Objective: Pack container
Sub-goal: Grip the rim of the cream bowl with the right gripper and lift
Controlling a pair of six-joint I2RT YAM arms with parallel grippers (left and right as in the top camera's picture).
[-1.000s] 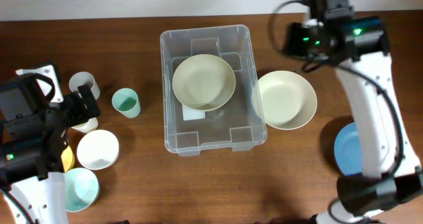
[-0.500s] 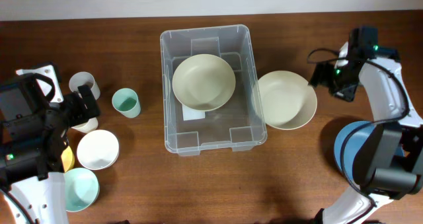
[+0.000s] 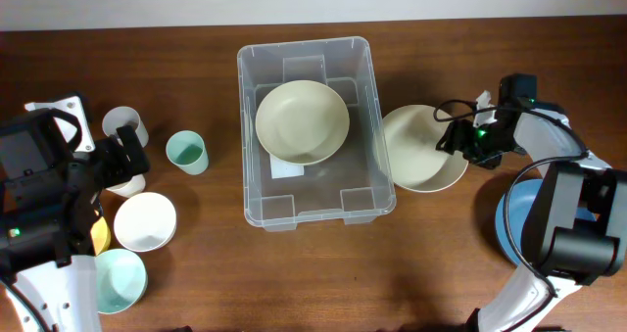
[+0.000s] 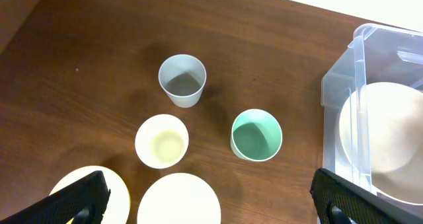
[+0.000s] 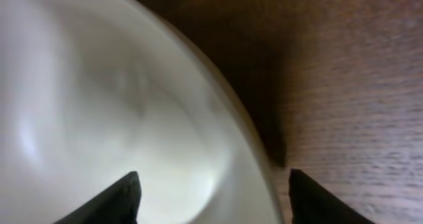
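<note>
The clear container (image 3: 362, 72) stands in the middle of the table with a cream bowl (image 3: 302, 121) inside; its corner shows in the left wrist view (image 4: 344, 78). A second cream bowl (image 3: 416, 151) sits on the table touching the container's right side. My right gripper (image 3: 458, 142) is open and straddles this bowl's right rim; in the right wrist view (image 5: 211, 197) one finger is inside the bowl (image 5: 99, 105) and one outside. My left gripper (image 4: 211, 204) is open and empty, high above the cups at the left.
At the left are a grey cup (image 3: 125, 126), a green cup (image 3: 186, 152), a cream cup (image 4: 162, 141), a white bowl (image 3: 145, 221), a yellow plate (image 4: 125, 194) and a light teal bowl (image 3: 120, 280). A blue plate (image 3: 514, 224) lies at the right under my right arm.
My right arm swung from the far side of the table down to the right bowl, and the gripper now straddles its rim. The left arm has not moved.
</note>
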